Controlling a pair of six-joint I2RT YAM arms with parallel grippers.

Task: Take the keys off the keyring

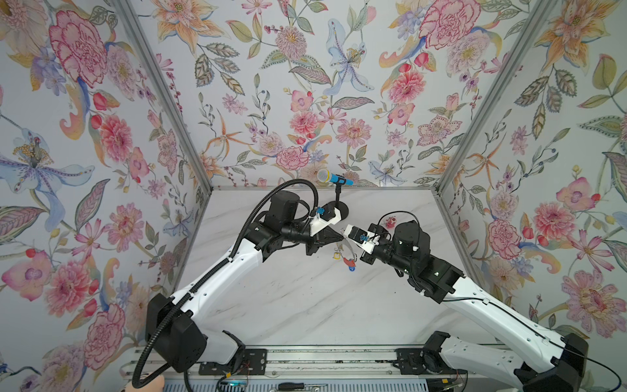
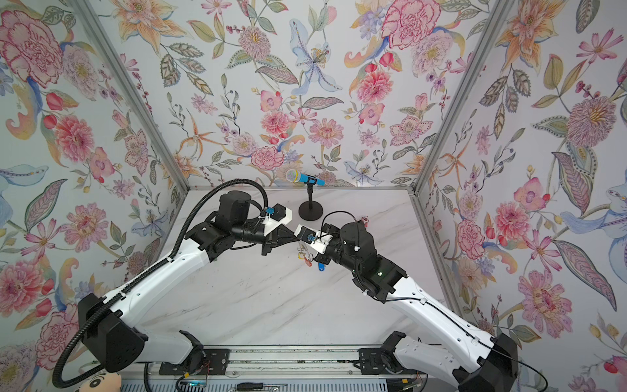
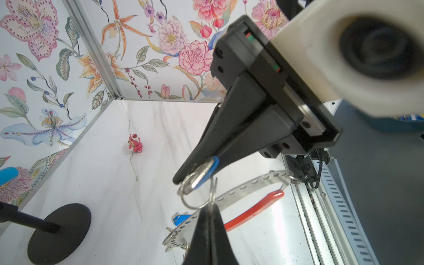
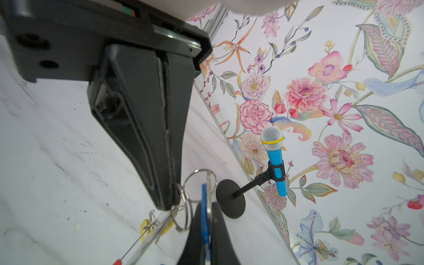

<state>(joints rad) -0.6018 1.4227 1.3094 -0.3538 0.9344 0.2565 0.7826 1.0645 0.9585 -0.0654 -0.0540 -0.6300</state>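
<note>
Both end effectors meet above the desk's (image 1: 298,298) centre, at 6 o'clock from the microphone stand base (image 2: 310,210). The right end effector (image 3: 195,175) is clenched on a blue-tagged key (image 3: 207,171). The left end effector (image 4: 174,203) grips the keyring (image 3: 243,190), which dangles with the other keys (image 4: 145,226).

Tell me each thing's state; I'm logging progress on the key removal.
left gripper, shut on the keyring.
right gripper, shut on the blue-tagged key.
keyring, held up off the table.
blue-tagged key, pinched; whether freed, cannot tell.
second blue-tagged key, hanging on the keyring.
yellow-tagged keys, hanging on the keyring.
microphone, clipped in its stand.
</note>
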